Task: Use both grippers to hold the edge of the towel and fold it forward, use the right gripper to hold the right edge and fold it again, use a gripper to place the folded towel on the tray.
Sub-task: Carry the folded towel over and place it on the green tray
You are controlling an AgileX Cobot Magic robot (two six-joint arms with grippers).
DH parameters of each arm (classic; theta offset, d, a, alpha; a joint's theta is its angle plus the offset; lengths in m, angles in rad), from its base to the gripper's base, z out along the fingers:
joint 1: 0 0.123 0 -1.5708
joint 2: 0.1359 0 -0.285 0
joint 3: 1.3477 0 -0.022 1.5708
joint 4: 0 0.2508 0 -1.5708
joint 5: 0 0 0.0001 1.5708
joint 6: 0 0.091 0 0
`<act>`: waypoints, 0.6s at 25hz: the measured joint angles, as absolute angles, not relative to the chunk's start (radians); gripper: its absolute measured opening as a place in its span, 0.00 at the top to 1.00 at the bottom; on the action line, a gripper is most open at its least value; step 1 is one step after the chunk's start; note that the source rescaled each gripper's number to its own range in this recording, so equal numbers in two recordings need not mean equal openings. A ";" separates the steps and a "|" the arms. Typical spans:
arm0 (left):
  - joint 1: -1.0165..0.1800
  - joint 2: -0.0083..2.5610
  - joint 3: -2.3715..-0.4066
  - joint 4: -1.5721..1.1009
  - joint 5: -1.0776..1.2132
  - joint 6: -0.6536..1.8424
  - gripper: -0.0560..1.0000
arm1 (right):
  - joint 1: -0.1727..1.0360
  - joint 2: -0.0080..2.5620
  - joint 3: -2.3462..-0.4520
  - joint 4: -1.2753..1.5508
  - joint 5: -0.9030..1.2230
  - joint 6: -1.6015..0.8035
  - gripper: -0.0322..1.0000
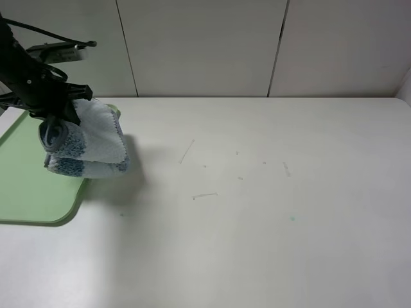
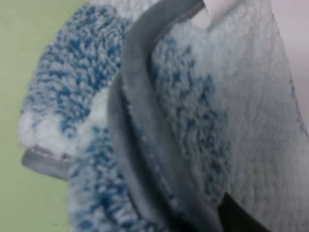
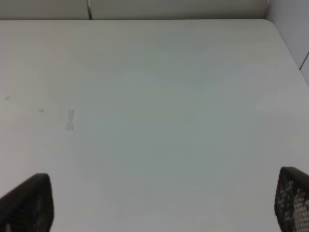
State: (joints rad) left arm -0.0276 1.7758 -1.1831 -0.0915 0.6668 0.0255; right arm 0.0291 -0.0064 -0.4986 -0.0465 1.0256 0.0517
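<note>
My right gripper (image 3: 159, 227): fingers (image 3: 26, 203) spread wide, empty, over bare table (image 1: 270, 212), out of overhead view. Last step in hand, I judge: placing. Next move: carry leftward, lower flat, release. Tray (image 1: 32, 192) at back-left. My left gripper (image 1: 54, 112) pinches folded towel (image 1: 90, 144), fingers closed on it, above tray's right rim. Towel hangs bunched, blue-grey and white stripes, grey hem (image 2: 140, 145) curling.

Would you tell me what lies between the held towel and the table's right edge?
Only bare table with faint scuffs lies right of the towel, as the exterior high view shows.
</note>
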 joint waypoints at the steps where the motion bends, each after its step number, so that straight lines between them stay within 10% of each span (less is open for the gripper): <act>1: -0.005 1.776 -1.183 -0.092 0.661 0.034 0.77 | 0.029 -0.006 -0.499 -0.046 1.026 0.052 0.00; 15: 0.160 1.829 -1.183 -0.092 0.425 0.066 0.77 | 0.029 -0.006 -0.499 -0.046 1.026 0.052 0.00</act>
